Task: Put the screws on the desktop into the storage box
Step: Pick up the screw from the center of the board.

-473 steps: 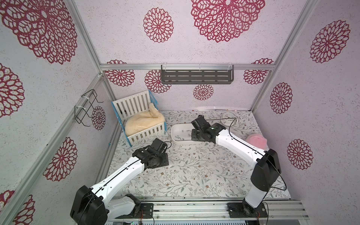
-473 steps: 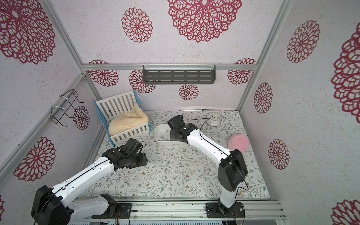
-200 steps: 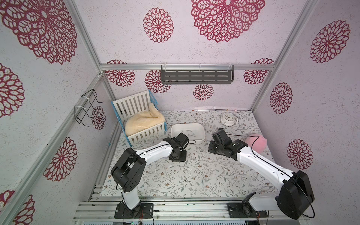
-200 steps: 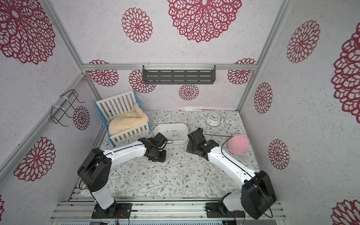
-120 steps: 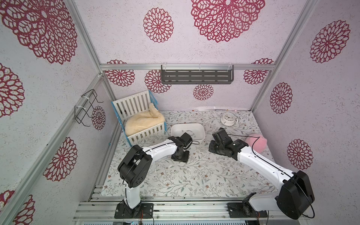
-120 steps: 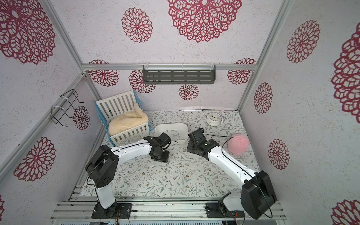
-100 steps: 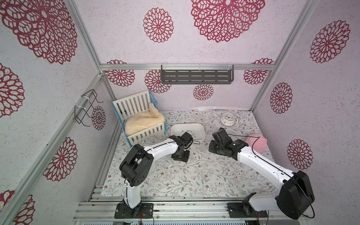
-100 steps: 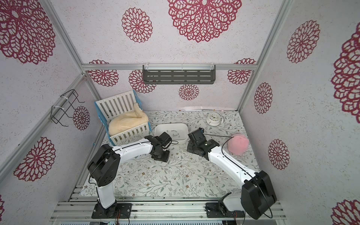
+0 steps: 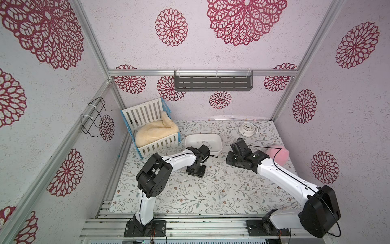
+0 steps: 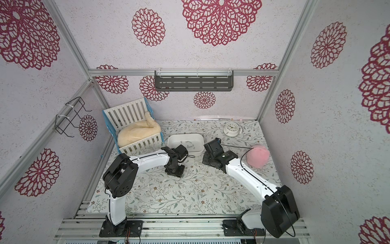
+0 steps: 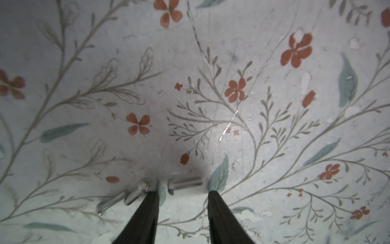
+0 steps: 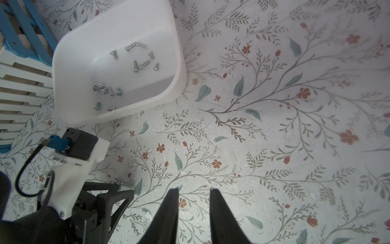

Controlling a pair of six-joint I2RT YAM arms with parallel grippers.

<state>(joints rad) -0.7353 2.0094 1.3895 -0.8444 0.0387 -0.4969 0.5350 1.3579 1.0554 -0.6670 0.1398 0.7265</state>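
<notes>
Left gripper (image 11: 183, 192) is low on the desktop (image 11: 84, 52), fingers partly apart and holding nothing. One screw (image 11: 184, 183) lies flat in the gap, just ahead of the tip line and clear of both pads.

Key relation: the screw's long axis runs across the gap, head toward one finger and thread end toward the other, so it lies nearly along the closing line. Closing here would likely pinch it end to end. That is a poor hold for so small a part, and it may pivot or skid out. A small wrist turn to take the shaft crosswise looks safer.

More screws (image 11: 135, 195) lie just outside one finger, close to touching it. Closing or sliding could nudge them.

Right gripper (image 12: 193, 190) hovers over bare desktop with a narrow gap and nothing between its fingers. In both top views it sits at about 3 o'clock from the left gripper, well apart from these screws, so the pick falls to the left arm.

Box (image 12: 179, 63) is at about 1 o'clock from the left gripper in both top views, near, and already has many screws in it. The carry is short, up and over the near wall.
</notes>
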